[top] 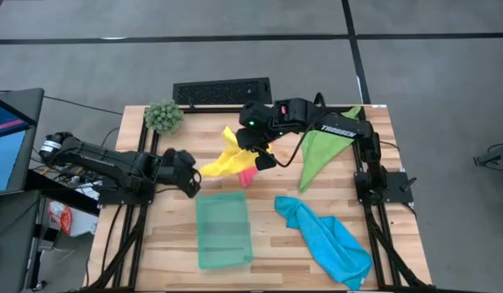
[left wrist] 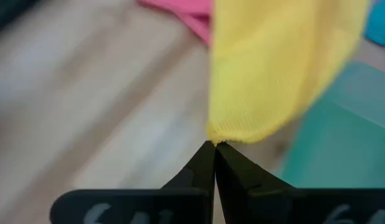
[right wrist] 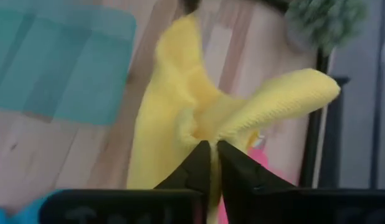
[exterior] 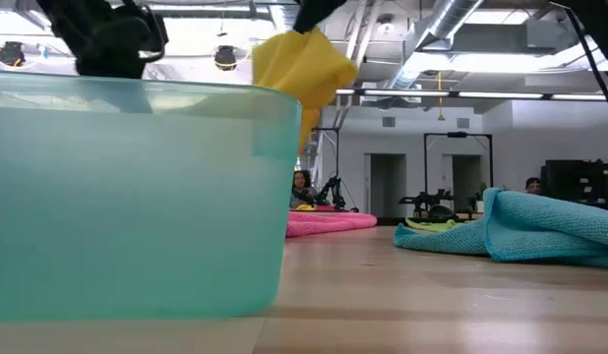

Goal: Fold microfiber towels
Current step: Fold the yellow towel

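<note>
yellow towel (top: 227, 160) hanging in the air above the table between both grippers, above pink towel (top: 247, 176). left gripper (left wrist: 214, 149) pinching one corner, right gripper (right wrist: 212, 152) nipping a fold. keeping tension even, lowering flat before releasing.

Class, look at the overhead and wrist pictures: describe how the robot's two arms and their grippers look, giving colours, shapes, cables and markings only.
Both arms are dark, jointed links. The right arm carries white lettering, a green and a red light near its wrist, and a black cable. The left arm is plain. Each gripper, left gripper and right gripper, has two black tapered fingers.
</note>
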Robot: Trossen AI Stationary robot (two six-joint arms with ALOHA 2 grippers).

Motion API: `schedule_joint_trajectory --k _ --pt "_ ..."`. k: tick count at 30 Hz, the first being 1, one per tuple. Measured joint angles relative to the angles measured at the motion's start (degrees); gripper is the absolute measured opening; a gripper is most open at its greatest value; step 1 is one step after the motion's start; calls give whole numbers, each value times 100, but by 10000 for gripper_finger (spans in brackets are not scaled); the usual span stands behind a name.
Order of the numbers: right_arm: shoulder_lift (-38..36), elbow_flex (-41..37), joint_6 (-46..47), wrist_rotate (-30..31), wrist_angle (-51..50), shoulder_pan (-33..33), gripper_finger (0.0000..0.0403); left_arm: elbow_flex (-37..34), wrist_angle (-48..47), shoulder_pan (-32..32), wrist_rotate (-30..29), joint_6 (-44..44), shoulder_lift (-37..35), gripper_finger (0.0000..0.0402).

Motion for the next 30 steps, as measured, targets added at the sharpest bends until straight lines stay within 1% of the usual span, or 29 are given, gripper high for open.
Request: schedule_joint_trajectory --k 3,9,11,13,16,19,23,27,28,30 --pt "-1 1 61 -2 -167 -7 90 136 -222 360 -262 480 0 0" --pt "2 0 66 -15 -137 42 179 224 -235 922 -410 1309 0 0" --pt "4 0 114 -17 -229 42 199 224 -235 1093 -511 1490 0 0" --pt "7 0 206 -93 -278 21 211 224 -234 1237 -551 1649 0 0" --pt "176 -68 543 -422 -315 -98 215 224 -233 1373 -537 1823 0 0" --pt "267 -481 885 -728 -244 -236 213 224 -221 1415 -535 1882 0 0" --pt "287 -1445 1118 -948 -92 -305 203 224 -200 1416 -494 1882 0 0" --pt "293 -2594 1628 -1417 614 -254 194 224 -187 1413 -396 1884 0 0" --pt "297 -2812 1782 -1569 765 -253 192 224 -187 1413 -390 1882 0 0" --pt "295 -3170 2175 -1658 1168 -250 190 224 -185 1416 -390 1881 0 0"
